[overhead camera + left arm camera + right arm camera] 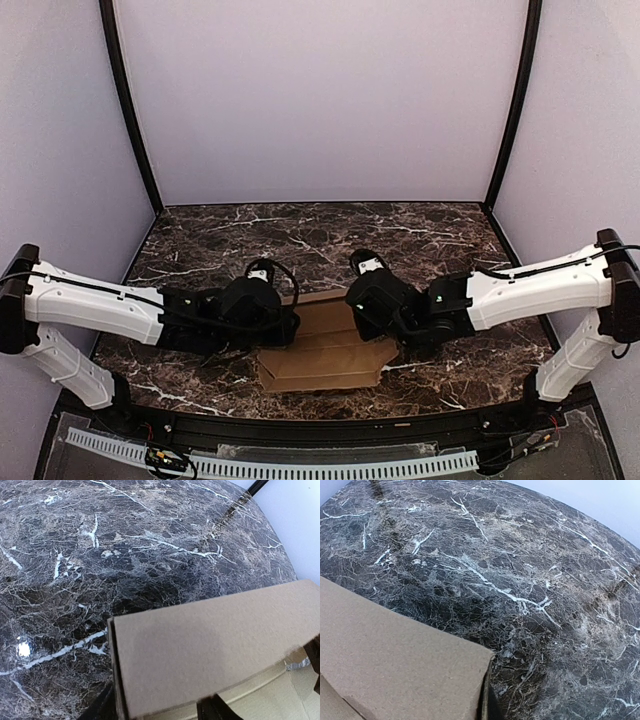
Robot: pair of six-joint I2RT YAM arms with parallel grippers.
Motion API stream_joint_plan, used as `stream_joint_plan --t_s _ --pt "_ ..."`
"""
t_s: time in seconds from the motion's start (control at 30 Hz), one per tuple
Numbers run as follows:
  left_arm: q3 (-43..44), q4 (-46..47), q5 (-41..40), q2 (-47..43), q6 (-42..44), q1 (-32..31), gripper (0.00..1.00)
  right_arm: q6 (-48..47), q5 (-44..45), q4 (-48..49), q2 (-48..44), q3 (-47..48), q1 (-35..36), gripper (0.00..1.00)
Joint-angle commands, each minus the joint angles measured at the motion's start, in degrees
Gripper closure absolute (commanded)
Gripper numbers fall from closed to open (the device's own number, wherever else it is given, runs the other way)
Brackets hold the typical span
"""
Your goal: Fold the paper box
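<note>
The paper box (325, 352) is brown cardboard, part folded, lying near the table's front edge between both arms. My left gripper (264, 342) is at its left end. In the left wrist view a raised brown panel (210, 650) covers most of the jaws. One dark fingertip (216, 709) shows below the panel and another outside the left end wall, well apart, so the left gripper is open around that end. My right gripper (386, 335) is at the right end. There one dark finger (493, 707) presses the outer face of the end flap (484, 690); the other is hidden, and the gripper is shut on it.
The dark marble table (300, 235) stretches behind the box to the grey back wall. Black frame posts (130, 110) stand at both back corners. A black rail with a white perforated strip (300, 465) runs along the front edge.
</note>
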Motion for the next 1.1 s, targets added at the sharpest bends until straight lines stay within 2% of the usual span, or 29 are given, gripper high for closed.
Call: stream_joint_plan --t_s 0.0,0.23,0.4,0.5,0.77,0.93,1.07 --pt "-2.02 -1.04 1.65 -4.23 4.07 0.16 0.46 -4.03 -2.28 6.99 -1.03 -2.14 -1.74 1.00" --pt "0.63 -5.94 1.99 -8.02 11.50 0.20 0.41 -11.23 -6.67 15.35 -1.21 -5.67 -3.89 1.00" --pt "3.17 -13.62 -0.45 -10.87 17.25 0.31 0.37 -22.78 -12.50 31.49 -2.69 -13.83 -5.20 1.00" --pt "3.52 -15.08 -1.51 -14.57 21.83 0.52 0.36 -27.74 -17.27 40.84 -2.62 -17.37 -6.43 1.00" --pt "3.54 -13.74 1.72 -19.74 29.89 2.04 0.36 -41.42 -32.99 64.24 2.85 -23.68 -9.74 1.00" --pt "2.34 -9.95 6.35 -18.14 32.42 2.90 0.38 -44.37 -43.45 72.21 8.69 -23.36 -11.92 1.00" --pt "2.73 -6.70 10.58 -14.81 33.60 3.10 0.41 -46.92 -47.29 82.27 12.62 -25.06 -12.20 1.00"
